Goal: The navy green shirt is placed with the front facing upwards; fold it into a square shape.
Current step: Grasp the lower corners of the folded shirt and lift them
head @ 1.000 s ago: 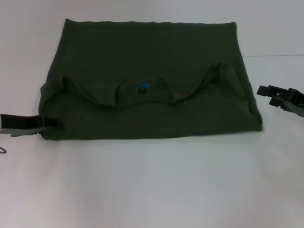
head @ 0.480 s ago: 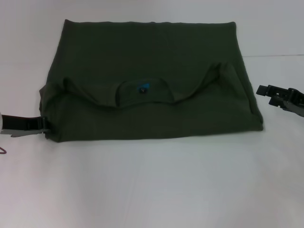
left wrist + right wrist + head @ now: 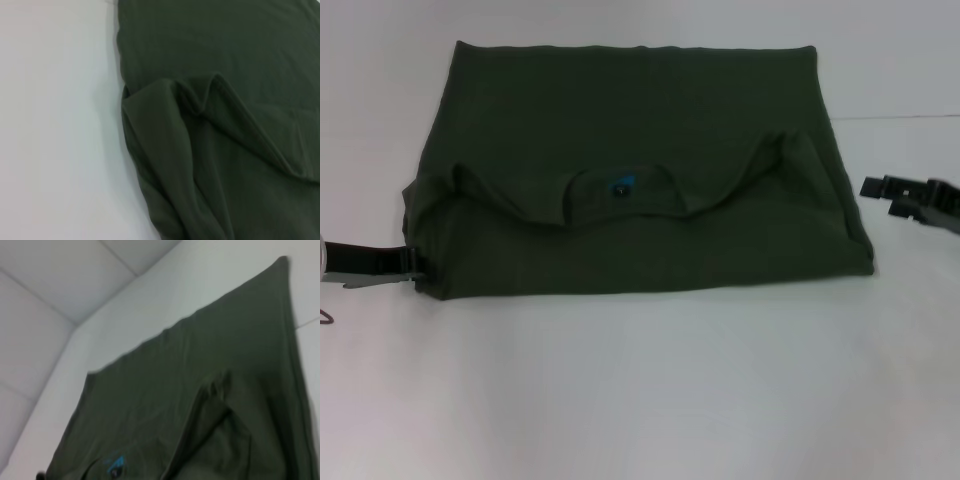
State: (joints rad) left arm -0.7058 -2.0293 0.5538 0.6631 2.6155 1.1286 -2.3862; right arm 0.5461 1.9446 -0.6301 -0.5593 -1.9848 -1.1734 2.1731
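Currently, my readout:
Shirt: the navy green shirt (image 3: 630, 180) lies folded on the white bench (image 3: 640, 390), a soft matte trapezoid with its collar and blue label facing up.
Left gripper (image 3: 418, 263): at the shirt's near-left corner; fingers closed on it.
Right gripper (image 3: 876, 192): just beside the right edge, apart; fingers spread.

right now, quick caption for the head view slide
Half-folded green shirt on the white table, left gripper at its near left corner, right gripper off its right edge.
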